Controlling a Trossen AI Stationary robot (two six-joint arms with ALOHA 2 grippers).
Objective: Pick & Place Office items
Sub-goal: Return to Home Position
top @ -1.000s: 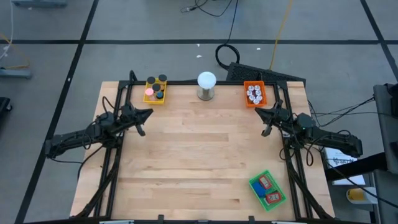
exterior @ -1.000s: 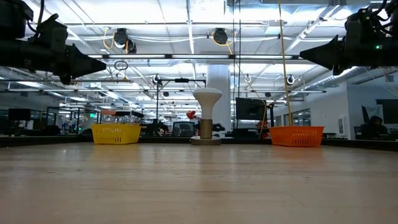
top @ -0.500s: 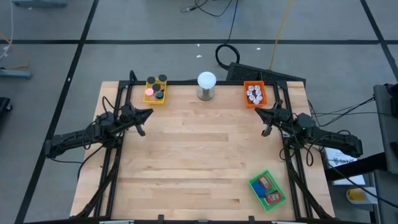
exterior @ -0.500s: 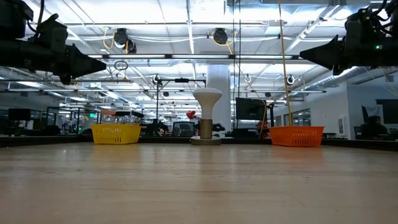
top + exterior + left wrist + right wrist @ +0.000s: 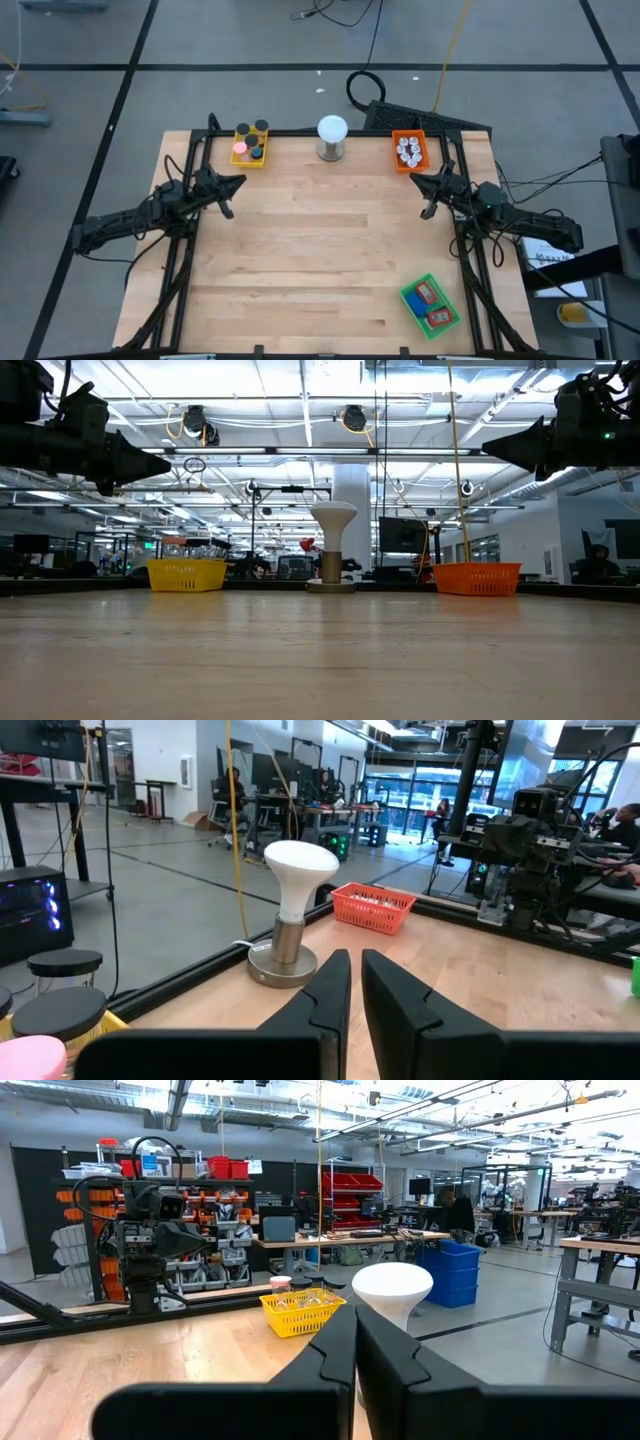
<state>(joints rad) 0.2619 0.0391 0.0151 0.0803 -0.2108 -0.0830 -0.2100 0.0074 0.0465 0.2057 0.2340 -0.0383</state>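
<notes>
Your left hand (image 5: 236, 182) narrow, empty, above counter (image 5: 310, 250) left edge; right hand (image 5: 418, 180) pinched together, right edge. Round pieces (image 5: 248, 148) in yellow tray (image 5: 250, 164), whitish bits (image 5: 408, 150) in orange tray (image 5: 394, 150), red blocks (image 5: 432, 305) in green tray (image 5: 405, 295).

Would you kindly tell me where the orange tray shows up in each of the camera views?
High view: orange tray at the table's far edge, right of the white lamp.
Low view: orange tray at the back, right of the white lamp.
Left wrist view: orange tray beyond the white lamp.
Right wrist view: not in it; the yellow tray shows instead.
Shared landmark: the white lamp.
</notes>
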